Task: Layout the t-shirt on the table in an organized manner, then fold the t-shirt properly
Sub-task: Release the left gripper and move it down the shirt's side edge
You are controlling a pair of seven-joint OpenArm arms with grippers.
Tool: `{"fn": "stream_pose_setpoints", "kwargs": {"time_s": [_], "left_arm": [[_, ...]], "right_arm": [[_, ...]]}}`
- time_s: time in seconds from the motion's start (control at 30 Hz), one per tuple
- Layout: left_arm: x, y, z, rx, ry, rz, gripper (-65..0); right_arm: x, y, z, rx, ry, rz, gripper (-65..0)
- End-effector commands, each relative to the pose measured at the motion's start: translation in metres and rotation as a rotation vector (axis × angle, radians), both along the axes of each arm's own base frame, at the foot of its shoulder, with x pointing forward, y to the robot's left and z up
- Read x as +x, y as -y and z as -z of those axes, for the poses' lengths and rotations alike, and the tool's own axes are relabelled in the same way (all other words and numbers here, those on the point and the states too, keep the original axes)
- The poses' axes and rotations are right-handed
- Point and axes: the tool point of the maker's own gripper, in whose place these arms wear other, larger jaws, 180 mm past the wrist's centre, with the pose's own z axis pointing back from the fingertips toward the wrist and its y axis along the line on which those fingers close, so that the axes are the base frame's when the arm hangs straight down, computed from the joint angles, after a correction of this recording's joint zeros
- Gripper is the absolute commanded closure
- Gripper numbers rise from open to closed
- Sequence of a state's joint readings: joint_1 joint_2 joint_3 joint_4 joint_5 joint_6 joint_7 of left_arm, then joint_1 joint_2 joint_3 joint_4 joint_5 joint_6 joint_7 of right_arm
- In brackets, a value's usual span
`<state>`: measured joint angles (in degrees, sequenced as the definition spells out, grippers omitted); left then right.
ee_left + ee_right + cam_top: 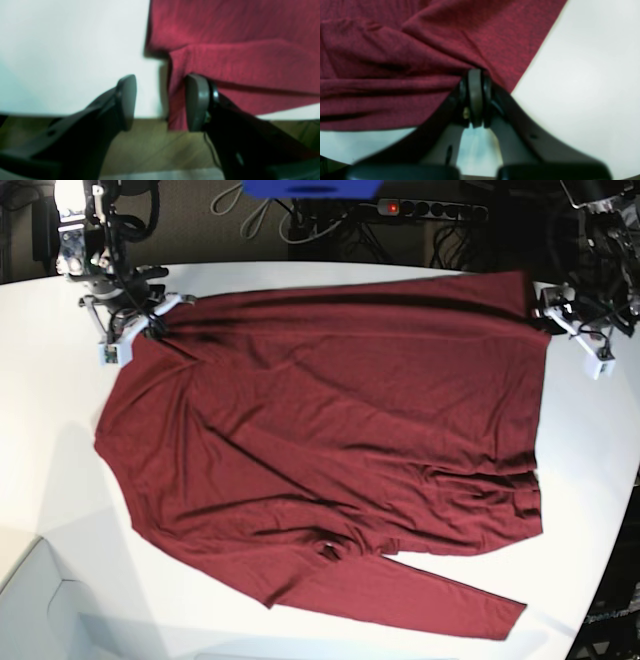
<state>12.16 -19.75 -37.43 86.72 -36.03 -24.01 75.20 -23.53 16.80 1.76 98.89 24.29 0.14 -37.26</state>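
shirt (pixel 330 450) spread flat on white surface (pixel 60 510). left pincer (pixel 160 102) parted, shirt corner beside one finger, not clamped. right pincer (pixel 475 97) pinched on shirt edge.

a lab: power strip (pixel 432 208) and tangled cables (pixel 262 218) behind white table (pixel 60 510).

We see bare table (pixel 70 510) at 9 o'clock & 3 o'clock of the t-shirt (pixel 330 430), room to pass. Far edge at 12 is tight: both arms, cables & a power strip (pixel 430 208) crowd it.
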Motion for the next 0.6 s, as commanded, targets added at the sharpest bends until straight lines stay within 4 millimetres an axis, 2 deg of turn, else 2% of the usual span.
{"fn": "stream_pose_setpoints", "kwargs": {"time_s": [0.0, 0.13, 0.27, 0.57], "left_arm": [[0.009, -0.008, -0.011, 0.022, 0.039, -0.002, -31.2], [0.014, -0.006, -0.015, 0.020, 0.062, 0.007, -31.2], [0.031, -0.004, -0.032, 0.041, 0.119, 0.026, -31.2], [0.033, -0.006, -0.032, 0.045, 0.121, 0.019, -31.3]], "right_arm": [[-0.009, 0.000, 0.006, -0.003, -0.050, -0.001, 0.0], [-0.009, 0.001, 0.005, -0.004, -0.050, 0.000, 0.0], [-0.008, 0.001, 0.005, -0.004, -0.048, 0.000, 0.0], [-0.008, 0.001, 0.005, -0.004, -0.047, 0.000, 0.0]]}}
